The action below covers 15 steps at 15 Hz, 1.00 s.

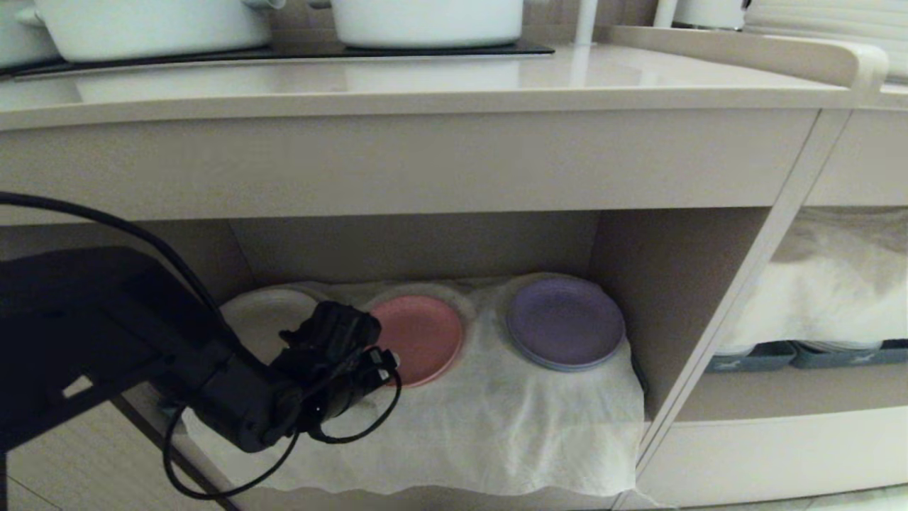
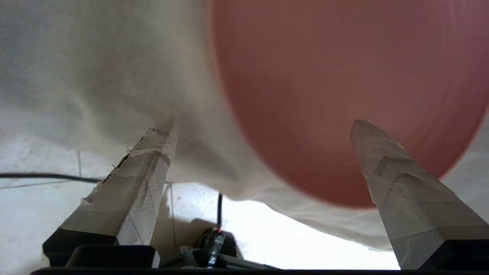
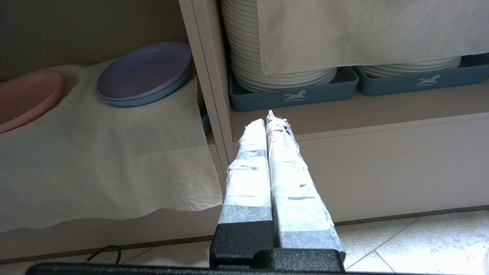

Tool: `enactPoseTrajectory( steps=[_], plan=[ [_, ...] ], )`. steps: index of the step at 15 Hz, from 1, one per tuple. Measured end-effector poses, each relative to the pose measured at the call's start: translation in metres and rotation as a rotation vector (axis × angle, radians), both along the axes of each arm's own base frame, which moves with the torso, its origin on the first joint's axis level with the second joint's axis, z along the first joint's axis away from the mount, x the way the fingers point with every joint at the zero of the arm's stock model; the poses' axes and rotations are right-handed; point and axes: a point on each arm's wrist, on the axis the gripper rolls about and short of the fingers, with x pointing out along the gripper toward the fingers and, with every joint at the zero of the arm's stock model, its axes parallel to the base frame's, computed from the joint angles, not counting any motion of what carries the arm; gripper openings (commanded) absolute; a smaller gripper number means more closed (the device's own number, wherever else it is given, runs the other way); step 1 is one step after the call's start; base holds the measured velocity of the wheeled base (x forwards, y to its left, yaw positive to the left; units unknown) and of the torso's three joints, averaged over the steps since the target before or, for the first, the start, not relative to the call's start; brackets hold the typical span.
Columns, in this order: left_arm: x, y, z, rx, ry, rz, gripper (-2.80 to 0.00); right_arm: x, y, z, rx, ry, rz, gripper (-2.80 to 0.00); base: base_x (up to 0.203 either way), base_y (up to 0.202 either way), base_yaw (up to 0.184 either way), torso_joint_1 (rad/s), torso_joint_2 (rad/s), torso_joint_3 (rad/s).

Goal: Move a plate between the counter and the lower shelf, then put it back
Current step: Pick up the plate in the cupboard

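Right wrist view: white horse logo (image 3: 295,96) on blue tray (image 3: 292,93); no readable text; left tool (image 2: 263,131) spread, right tool (image 3: 270,119) closed.

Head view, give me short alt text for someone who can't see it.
The left gripper sits open at the near edge of a pink plate lying on the cloth-lined lower shelf, beside a purple plate. White pots stand on the counter above.

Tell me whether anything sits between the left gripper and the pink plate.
Nothing visible does. The left gripper is open right at the pink plate on the lower shelf's white cloth, one finger over its rim.
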Motion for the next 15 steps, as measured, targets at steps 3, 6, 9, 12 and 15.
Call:
enactPoseTrajectory(
  steps=[3, 6, 9, 12, 15],
  plan=[
    [0.006, -0.003, -0.001, -0.003, -0.007, 0.000, 0.00, 0.000, 0.000, 0.000, 0.001, 0.000, 0.000, -2.80, 0.000, 0.000, 0.000, 0.000, 0.00, 0.000],
    [0.010, -0.005, 0.000, 0.001, 0.000, 0.000, 0.00, 0.000, 0.000, 0.000, 0.000, 0.000, 0.000, -2.80, 0.000, 0.000, 0.000, 0.000, 0.00, 0.000],
    [0.014, -0.007, 0.000, 0.001, 0.001, 0.000, 0.00, 0.000, 0.000, 0.000, 0.000, 0.000, 0.000, -2.80, 0.000, 0.000, 0.000, 0.000, 0.00, 0.000],
    [0.017, -0.009, 0.000, -0.002, -0.003, 0.000, 0.00, 0.000, 0.000, 0.000, 0.000, 0.000, 0.000, -2.80, 0.000, 0.000, 0.000, 0.000, 0.00, 0.000],
    [0.018, -0.010, -0.002, -0.001, -0.001, -0.001, 0.00, 0.000, 0.000, 0.000, 0.000, 0.000, 0.000, -2.80, 0.000, 0.000, 0.000, 0.000, 0.00, 0.000]
  ],
)
